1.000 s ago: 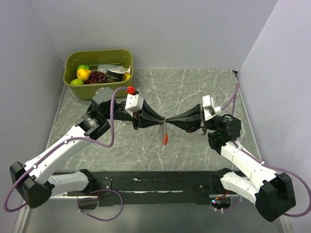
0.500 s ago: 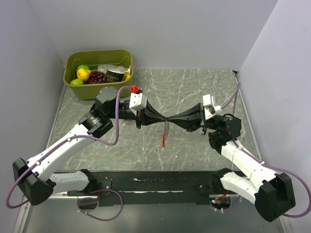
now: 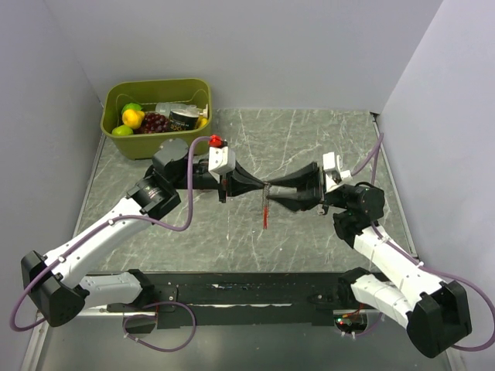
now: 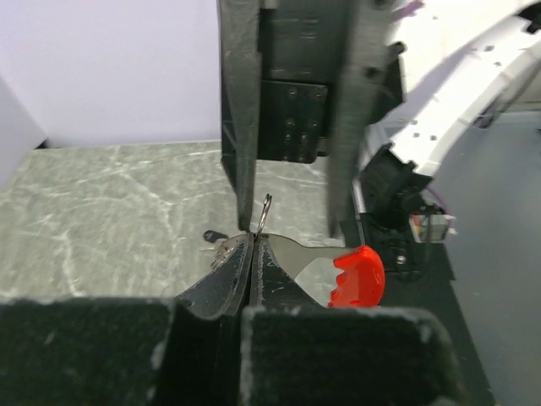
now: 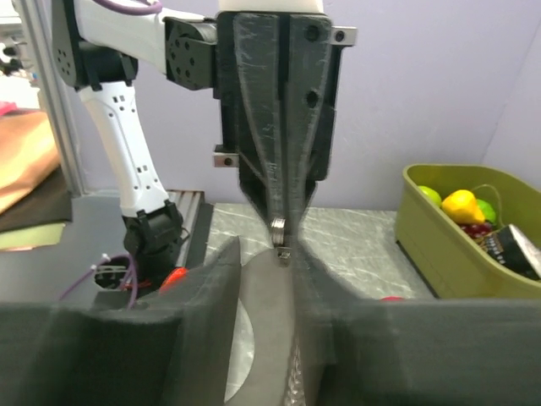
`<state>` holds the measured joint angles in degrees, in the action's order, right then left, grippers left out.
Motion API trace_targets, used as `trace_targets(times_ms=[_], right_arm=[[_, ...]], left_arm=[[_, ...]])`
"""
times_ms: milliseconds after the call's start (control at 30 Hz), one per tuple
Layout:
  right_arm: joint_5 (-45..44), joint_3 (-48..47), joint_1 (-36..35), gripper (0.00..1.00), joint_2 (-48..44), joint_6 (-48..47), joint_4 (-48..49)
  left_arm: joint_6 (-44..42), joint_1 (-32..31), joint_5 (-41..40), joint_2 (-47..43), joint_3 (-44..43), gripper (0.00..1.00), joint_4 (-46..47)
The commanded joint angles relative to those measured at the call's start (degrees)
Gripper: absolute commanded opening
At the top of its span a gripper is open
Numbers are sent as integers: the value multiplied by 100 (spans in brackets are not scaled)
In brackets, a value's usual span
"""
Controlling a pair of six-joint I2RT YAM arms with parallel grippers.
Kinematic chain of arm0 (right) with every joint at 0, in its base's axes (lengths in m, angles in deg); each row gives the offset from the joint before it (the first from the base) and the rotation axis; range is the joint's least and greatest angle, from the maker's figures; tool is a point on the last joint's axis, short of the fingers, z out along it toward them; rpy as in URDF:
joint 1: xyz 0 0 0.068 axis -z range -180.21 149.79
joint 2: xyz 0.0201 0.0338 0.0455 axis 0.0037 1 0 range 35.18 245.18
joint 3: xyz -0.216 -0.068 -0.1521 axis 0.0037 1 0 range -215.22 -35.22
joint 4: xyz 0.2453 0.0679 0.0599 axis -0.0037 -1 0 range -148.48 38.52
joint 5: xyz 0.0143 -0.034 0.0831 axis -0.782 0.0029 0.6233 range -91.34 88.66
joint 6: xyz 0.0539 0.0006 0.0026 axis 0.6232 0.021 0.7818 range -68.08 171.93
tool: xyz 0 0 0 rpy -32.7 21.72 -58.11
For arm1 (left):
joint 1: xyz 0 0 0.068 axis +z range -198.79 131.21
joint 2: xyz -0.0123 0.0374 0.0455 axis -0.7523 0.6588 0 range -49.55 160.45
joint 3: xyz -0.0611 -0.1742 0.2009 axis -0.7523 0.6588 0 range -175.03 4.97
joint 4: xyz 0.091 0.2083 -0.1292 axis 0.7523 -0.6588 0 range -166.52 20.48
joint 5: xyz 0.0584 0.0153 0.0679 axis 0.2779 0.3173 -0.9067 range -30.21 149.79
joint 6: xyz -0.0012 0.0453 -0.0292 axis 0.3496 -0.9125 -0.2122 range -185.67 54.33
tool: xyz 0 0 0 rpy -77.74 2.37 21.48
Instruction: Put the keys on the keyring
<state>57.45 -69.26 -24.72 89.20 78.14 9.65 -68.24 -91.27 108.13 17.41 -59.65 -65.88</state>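
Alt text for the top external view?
The left pincer is shut on the keyring above the table, its red fob dangling; the right pincer is open beside it. A green bin of fruit sits far left.

No legible text, number, brand or sign in any view.

Only candidate: a dark round tin (image 3: 184,118) lying inside the olive bin (image 3: 128,145), towards the bin's right end among the fruit. It carries a pale label band, but from the top camera the print is too small to read. In the right wrist view the same corner of the bin shows white marks on black, blurred and not readable.
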Motion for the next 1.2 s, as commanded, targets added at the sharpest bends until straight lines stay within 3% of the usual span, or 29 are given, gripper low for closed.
trace_targets(times_ms=[0,33,67,233,467,700,1167], right_arm=[[-95,117,-80,62,-260,-292,-153],[-191,143,-89,72,-347,-406,-206],[-235,187,-89,76,-409,-468,-250],[-490,205,-89,87,-743,-994,-881],[-500,126,-63,89,-946,-1453,-1445],[-359,64,-54,89,-832,-1488,-1419],[-191,-50,-62,82,-480,-1303,-1313]], left_arm=[[-375,-94,-561,-201,134,1,331],[-428,-103,-623,-236,160,1,287],[-498,-103,-658,-279,195,1,252],[-999,-129,-992,-376,239,1,-56],[-1992,-322,-1344,-710,643,1,-92],[-3003,-516,-1511,-1079,1074,1,207],[-2952,-586,-1503,-966,987,1,6]])
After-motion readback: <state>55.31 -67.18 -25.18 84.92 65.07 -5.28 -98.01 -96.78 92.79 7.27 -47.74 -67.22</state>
